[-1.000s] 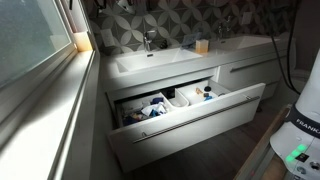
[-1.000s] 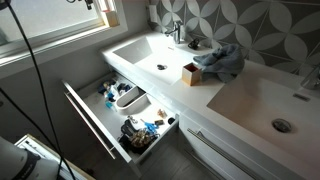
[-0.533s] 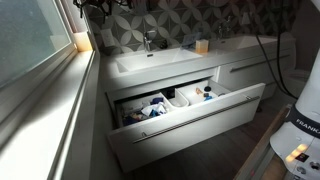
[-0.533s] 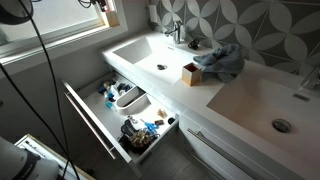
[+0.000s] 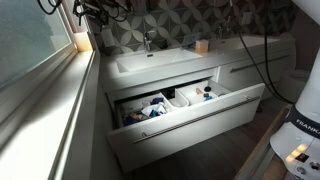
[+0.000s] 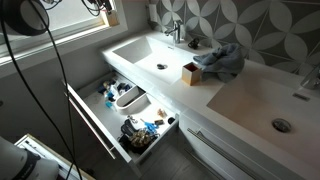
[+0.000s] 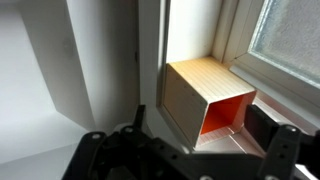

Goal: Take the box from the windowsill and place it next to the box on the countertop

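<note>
A small wooden box (image 7: 190, 85) with an orange inside lies on the windowsill, its open end toward the wrist camera. It also shows in an exterior view (image 5: 82, 41), in the corner by the window. My gripper (image 7: 200, 135) is open, with one finger on each side of the box's near end, not closed on it. In both exterior views the gripper (image 5: 100, 10) (image 6: 97, 5) hangs over the windowsill corner. A second small box (image 5: 202, 45) (image 6: 190, 72) stands on the countertop between the two sinks.
A drawer (image 5: 190, 115) (image 6: 95, 125) under the counter is pulled open and holds several items. A blue cloth (image 6: 222, 58) lies behind the countertop box. A faucet (image 5: 148, 40) stands at the sink (image 6: 150, 55). The window frame (image 7: 250, 50) runs close beside the windowsill box.
The arm and its cables have swung further toward the windowsill corner. Both boxes have stayed in place.
</note>
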{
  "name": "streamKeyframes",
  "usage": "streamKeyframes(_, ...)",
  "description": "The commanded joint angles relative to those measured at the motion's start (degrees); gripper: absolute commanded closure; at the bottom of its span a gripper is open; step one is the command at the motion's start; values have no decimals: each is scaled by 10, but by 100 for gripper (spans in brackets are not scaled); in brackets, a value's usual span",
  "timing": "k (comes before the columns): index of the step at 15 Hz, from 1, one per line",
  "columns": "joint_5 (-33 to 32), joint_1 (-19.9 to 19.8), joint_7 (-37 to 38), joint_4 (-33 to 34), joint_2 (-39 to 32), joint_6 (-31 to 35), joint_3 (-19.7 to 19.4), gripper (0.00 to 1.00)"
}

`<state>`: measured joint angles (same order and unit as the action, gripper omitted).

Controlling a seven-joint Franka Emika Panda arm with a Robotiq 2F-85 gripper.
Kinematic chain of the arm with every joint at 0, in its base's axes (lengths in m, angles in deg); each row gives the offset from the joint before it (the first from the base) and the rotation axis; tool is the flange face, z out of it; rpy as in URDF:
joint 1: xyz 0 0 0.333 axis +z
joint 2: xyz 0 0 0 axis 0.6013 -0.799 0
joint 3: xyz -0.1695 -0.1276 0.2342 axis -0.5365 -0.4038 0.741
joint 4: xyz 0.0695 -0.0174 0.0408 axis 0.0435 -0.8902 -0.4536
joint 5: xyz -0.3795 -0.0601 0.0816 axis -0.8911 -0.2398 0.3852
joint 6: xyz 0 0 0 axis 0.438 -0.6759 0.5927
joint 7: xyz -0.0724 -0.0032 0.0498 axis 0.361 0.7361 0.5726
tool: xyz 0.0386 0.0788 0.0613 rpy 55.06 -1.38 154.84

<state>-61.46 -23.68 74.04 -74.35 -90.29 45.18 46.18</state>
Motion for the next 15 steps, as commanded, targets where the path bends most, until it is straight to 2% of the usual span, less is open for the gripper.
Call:
streamKeyframes(1,-13,12,23,56,-45,30,-12,0)
streamKeyframes(5,-15,16,29,73,-68,50,-18,0)
streamKeyframes(6,-15,17,30,77,-72,52,-19,3)
streamKeyframes(8,-17,19,32,82,-79,54,-23,28)
streamKeyframes(9,-18,21,34,85,-82,54,-25,29)
streamKeyframes(15,-17,22,59,87,-78,39,-38,73)
